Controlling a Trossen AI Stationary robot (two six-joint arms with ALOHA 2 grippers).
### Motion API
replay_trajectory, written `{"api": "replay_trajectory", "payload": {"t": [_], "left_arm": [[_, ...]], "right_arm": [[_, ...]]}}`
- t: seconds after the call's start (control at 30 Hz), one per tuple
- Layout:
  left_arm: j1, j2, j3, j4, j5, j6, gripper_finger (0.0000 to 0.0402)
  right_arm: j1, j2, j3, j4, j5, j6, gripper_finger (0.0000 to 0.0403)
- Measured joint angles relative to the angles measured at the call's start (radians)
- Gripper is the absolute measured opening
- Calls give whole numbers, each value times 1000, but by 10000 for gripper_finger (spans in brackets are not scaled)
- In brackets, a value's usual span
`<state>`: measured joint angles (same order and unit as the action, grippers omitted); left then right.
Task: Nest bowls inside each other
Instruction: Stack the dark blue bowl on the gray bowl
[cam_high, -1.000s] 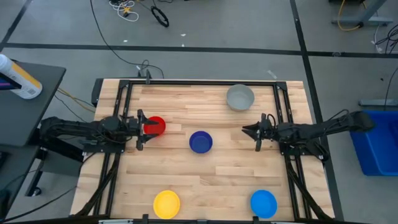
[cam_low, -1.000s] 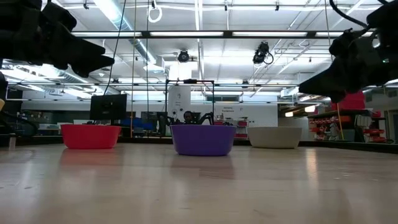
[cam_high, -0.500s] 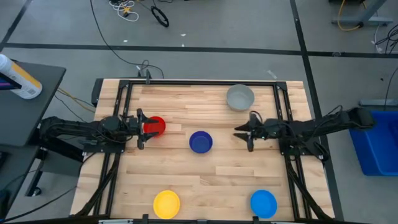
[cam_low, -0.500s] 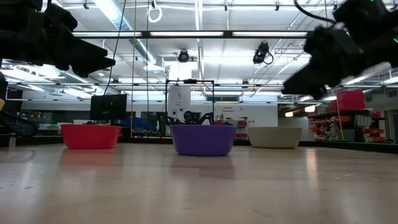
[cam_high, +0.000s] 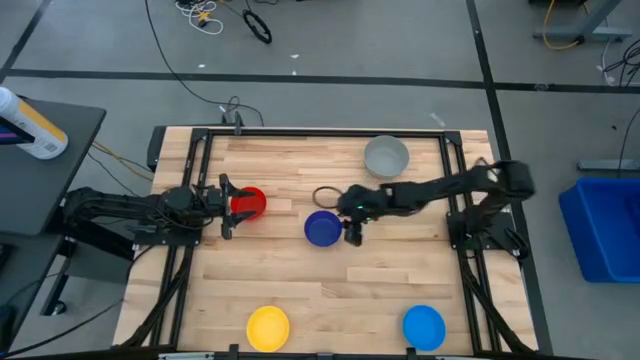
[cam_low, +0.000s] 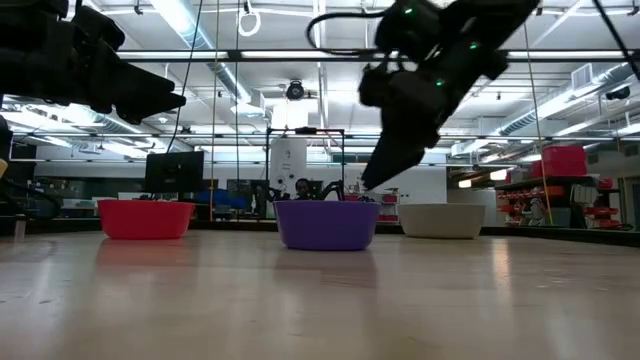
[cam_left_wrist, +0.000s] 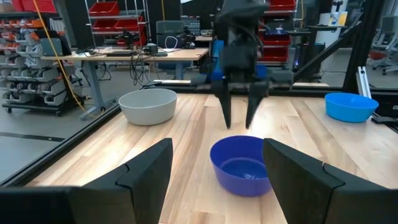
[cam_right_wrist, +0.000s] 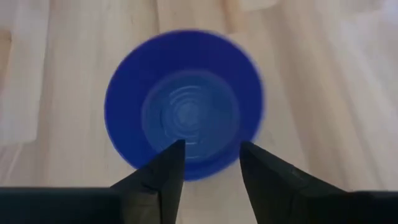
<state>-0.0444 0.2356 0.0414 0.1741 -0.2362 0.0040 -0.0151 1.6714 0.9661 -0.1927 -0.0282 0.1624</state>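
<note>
Wooden bench (cam_high: 300, 290) carries five bowls, all separate, none nested yet. Right arm is stretched across the bench toward the middle; left arm sits at the left edge.

Key relation: right end effector (cam_high: 349, 222) hangs pointing down over the right-hand rim of the dark blue bowl (cam_high: 322, 229), which sits upright mid-bench. In the right wrist view the bowl (cam_right_wrist: 184, 106) lies directly below and just ahead of the fingers (cam_right_wrist: 163, 176), which stand apart with the near rim between them. Looks lined up for one finger inside the wall and one outside. Low view shows the tips just above the rim, not clearly touching. A bowl is round, so no long axis to match; only the rim line counts. Right arm is clearly the nearer one to this bowl.

Left end effector (cam_high: 226, 207) also stands wide apart, holding nothing, pointing level, well above the height of the red bowl (cam_high: 250, 203).

Other bowls: grey bowl (cam_high: 386, 157) at the back right, near the right arm's forearm; yellow bowl (cam_high: 268, 327) front left; lighter blue bowl (cam_high: 424, 327) front right, both well apart from either arm.
</note>
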Motion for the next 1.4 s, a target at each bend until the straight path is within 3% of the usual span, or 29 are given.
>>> {"api": "replay_trajectory", "payload": {"t": [0.2, 0.93, 1.4], "left_arm": [[0, 0, 0, -1, 4, 7, 256], [0, 0, 1, -4, 23, 30, 256], [0, 0, 1, -5, 23, 29, 256]], "right_arm": [[-18, 97, 91, -36, -29, -6, 158], [-96, 96, 143, -145, -53, -8, 169], [-129, 96, 140, -231, -8, -23, 170]]}}
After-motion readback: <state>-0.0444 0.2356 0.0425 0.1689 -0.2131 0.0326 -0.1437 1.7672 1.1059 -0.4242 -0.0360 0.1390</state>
